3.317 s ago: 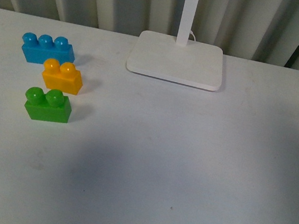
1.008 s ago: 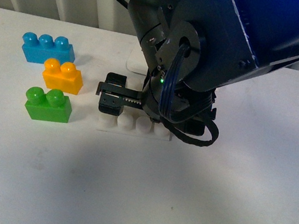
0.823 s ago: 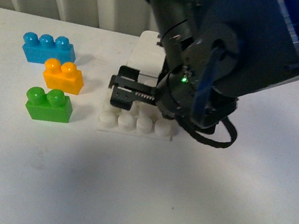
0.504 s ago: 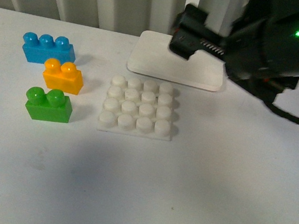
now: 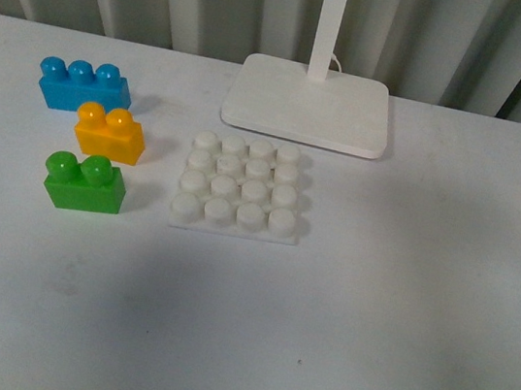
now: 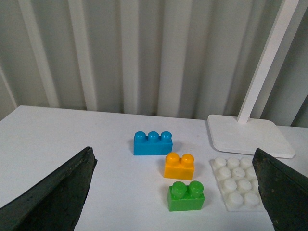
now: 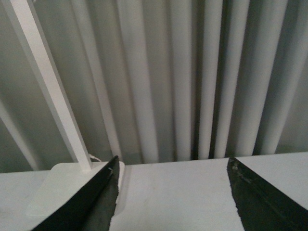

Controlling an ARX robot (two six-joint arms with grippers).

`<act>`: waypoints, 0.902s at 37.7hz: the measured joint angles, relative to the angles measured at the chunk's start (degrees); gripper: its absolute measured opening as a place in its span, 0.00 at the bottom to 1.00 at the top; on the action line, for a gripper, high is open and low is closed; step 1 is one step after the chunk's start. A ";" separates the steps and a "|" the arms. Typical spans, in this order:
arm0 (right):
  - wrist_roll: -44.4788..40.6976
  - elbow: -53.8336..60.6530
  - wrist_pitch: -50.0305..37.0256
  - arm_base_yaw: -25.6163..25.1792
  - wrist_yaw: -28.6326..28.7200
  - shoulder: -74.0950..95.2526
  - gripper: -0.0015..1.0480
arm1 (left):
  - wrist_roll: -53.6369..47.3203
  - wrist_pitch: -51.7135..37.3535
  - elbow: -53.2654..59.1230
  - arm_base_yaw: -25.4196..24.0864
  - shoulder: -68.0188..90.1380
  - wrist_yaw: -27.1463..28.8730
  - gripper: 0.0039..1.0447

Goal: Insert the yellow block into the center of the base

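Note:
The yellow block (image 5: 109, 133) sits on the table between a blue three-stud brick (image 5: 83, 86) and a green two-stud brick (image 5: 85, 183). To its right lies the white studded base (image 5: 240, 186), flat and with no brick on it. Neither arm shows in the front view. In the left wrist view the yellow block (image 6: 179, 165) and the base (image 6: 237, 189) lie ahead of my open left gripper (image 6: 175, 202), well apart from its fingers (image 6: 53, 195). My right gripper (image 7: 173, 207) is open over bare table, holding nothing; the block and base are out of that view.
A smooth white lamp stand (image 5: 308, 103) with an upright pole stands behind the base, against a ribbed grey curtain. The same stand (image 7: 53, 190) shows beside my right gripper's finger. The white tabletop (image 5: 319, 331) stretches toward the front and right.
The right arm set the white base down beside the bricks, let go, then lifted away to the right and left the front view. The three bricks have not moved.

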State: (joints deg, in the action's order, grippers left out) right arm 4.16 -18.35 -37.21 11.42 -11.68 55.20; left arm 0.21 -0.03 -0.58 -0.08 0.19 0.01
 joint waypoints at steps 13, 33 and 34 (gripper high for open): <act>-3.93 10.86 1.95 -5.49 5.86 -12.04 0.01 | 0.02 0.00 0.00 0.00 0.00 -0.02 0.94; -4.00 16.09 11.19 -11.30 11.52 -26.45 0.01 | 0.02 0.00 0.00 0.00 0.00 0.00 0.94; -3.98 16.52 10.69 -11.30 11.54 -26.49 0.01 | 0.02 0.00 0.00 0.00 0.00 0.00 0.94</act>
State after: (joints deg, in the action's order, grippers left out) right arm 0.19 -1.83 -26.52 0.12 -0.14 28.71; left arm 0.23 -0.03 -0.58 -0.08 0.19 0.01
